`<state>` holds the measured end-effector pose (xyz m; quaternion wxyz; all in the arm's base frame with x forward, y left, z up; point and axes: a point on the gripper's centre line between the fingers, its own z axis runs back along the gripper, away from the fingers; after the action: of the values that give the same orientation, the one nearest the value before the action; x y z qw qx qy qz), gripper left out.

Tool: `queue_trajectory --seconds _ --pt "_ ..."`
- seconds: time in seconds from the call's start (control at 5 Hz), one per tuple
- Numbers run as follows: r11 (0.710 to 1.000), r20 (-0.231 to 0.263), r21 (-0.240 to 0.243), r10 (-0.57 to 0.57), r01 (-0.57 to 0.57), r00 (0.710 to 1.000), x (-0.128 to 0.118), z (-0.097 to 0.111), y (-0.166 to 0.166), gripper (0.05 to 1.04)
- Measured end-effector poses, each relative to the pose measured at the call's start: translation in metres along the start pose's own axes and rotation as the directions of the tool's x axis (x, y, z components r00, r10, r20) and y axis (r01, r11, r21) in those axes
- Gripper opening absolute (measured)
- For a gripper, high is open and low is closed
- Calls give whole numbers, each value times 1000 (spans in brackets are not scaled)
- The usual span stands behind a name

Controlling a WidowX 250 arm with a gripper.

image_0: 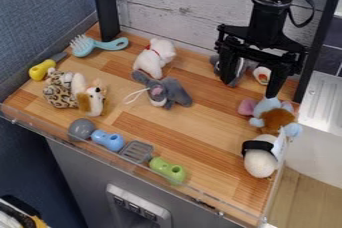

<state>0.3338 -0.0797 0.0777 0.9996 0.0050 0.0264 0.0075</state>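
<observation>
Camera view: my hand [251, 88] hangs open, its two fingers spread, with seemingly nothing gripped between them; I judge the work barely begun, with no hold made and any grasping and moving left to do; the blue-and-brown plush [275, 120] rests on the table [200, 137] just beside one fingertip, on my camera side; its pink part points back toward me, the long axis slanting from there away to the view's lower right.

fingers [275, 83] apart | blue-brown plush [275, 119] nearby | white plush [151, 61] | teal hairbrush [83, 45]
</observation>
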Motion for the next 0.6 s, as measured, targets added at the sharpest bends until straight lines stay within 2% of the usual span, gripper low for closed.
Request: queue_trajectory --seconds 0.2,0.4,0.6 --pt "996 -11 -1 89 -89 996 4 -3 17 999" --pt "959 -19 -6 282 -282 959 11 0 58 995" --pt "881 -27 -11 472 -473 881 15 -2 99 995"
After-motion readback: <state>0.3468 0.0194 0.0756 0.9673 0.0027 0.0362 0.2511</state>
